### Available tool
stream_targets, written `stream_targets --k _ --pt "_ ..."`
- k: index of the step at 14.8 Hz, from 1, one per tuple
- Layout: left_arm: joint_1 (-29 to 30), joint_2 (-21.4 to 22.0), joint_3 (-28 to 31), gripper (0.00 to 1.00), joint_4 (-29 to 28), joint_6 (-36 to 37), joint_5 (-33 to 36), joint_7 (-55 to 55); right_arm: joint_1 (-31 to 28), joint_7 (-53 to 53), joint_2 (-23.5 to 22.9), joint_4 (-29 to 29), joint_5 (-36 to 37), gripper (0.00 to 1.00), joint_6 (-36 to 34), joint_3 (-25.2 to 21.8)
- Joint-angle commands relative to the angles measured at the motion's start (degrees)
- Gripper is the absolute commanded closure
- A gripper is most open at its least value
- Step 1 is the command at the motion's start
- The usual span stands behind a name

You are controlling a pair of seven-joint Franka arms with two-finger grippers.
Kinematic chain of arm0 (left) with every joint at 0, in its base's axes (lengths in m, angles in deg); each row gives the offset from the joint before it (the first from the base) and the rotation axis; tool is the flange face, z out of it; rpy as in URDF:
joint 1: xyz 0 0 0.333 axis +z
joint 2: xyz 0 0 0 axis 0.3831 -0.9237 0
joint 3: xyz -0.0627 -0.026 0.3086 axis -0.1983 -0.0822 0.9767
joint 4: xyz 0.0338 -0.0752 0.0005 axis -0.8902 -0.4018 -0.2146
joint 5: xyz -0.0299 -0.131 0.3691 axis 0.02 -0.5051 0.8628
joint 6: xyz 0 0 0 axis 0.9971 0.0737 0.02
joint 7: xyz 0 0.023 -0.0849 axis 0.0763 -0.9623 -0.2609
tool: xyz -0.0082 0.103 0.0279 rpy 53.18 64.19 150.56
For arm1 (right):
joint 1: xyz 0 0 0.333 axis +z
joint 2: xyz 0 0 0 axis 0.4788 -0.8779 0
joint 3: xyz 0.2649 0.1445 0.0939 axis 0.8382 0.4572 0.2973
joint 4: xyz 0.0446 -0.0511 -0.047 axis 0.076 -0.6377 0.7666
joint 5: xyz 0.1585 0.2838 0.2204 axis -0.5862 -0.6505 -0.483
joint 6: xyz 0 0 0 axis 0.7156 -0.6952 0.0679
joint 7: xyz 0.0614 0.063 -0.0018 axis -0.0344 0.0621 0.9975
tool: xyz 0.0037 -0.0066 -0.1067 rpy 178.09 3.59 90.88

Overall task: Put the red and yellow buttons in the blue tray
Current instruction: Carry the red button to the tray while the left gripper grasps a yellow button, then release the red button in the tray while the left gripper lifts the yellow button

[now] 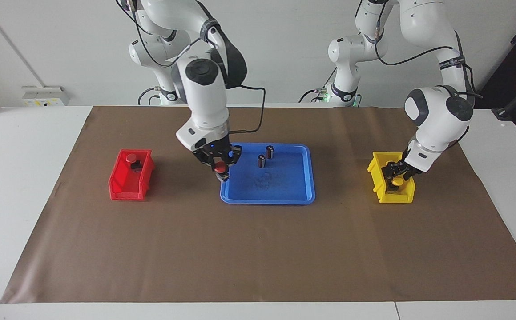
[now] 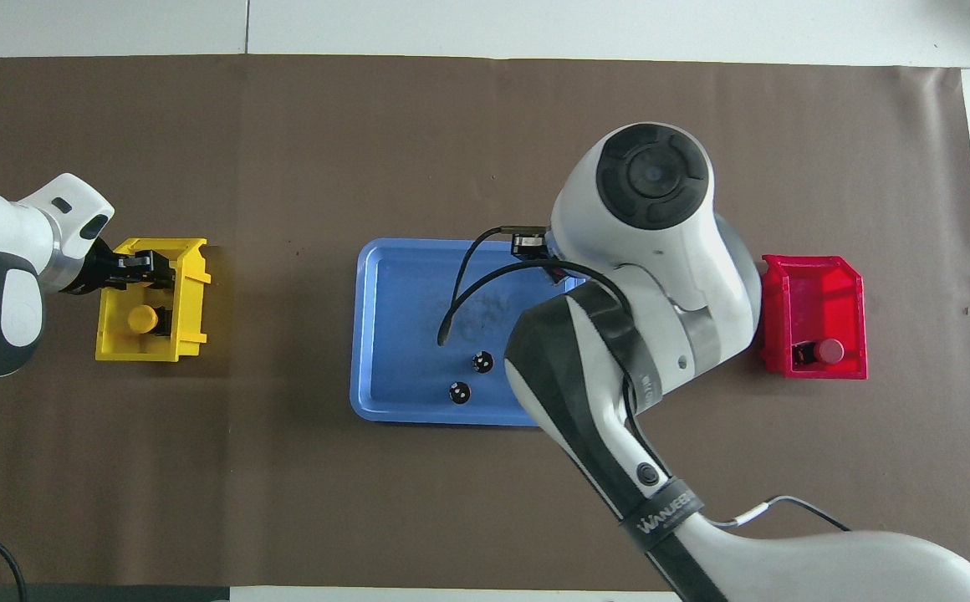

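Now the right claw point(image 1: 220, 171) hangs over the blue tray point(image 1: 304, 178) at its edge toward the right arm's end of the worktop point(image 1: 26, 146), pinching a red button point(image 1: 219, 168) by its cap, black base hanging below. Overhead, the right arm's bulk hides that claw and much of the tray's end. A second red button point(image 1: 131, 158) sits in the red bin point(image 1: 122, 186), at the end nearer the robots. Left claw point(image 1: 395, 174) is down inside the yellow bin point(image 1: 377, 175), at the end farther from the robots, its fingers about a yellow button point(image 1: 398, 181); whether they pinch it or stand spread I cannot tell. Overhead, another yellow button point(image 2: 142, 318) stands free in that bin, nearer the robots than the claw. Two dark cylinders point(image 1: 265, 157) with silver tops stand upright in the tray, near its robot-side rim, close together but apart. Brown paper point(image 1: 258, 249) covers the worktop under all three containers.
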Motion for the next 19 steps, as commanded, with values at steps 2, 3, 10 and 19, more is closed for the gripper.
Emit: stream_targets --k 2,3,10,19 --pt "0.17 0.45 0.20 0.93 -1.21 -1.61 -1.01 -1.06 3.40 -5.06 -5.60 1.49 -0.41 0.73 2.83 -0.53" --pt "0.17 0.45 0.20 0.96 -1.13 -1.52 -1.01 -0.89 4.63 -5.94 -6.39 1.23 -0.41 0.72 3.18 -0.53" --pt "0.17 -0.07 0.29 0.98 3.16 2.94 -0.75 -0.62 6.05 -7.89 -8.42 -0.97 -0.23 0.38 6.96 -0.53" --pt "-6.67 0.45 0.11 0.98 18.14 20.74 4.00 12.52 -8.68 14.46 6.57 -2.60 0.47 0.00 -8.84 -2.11"
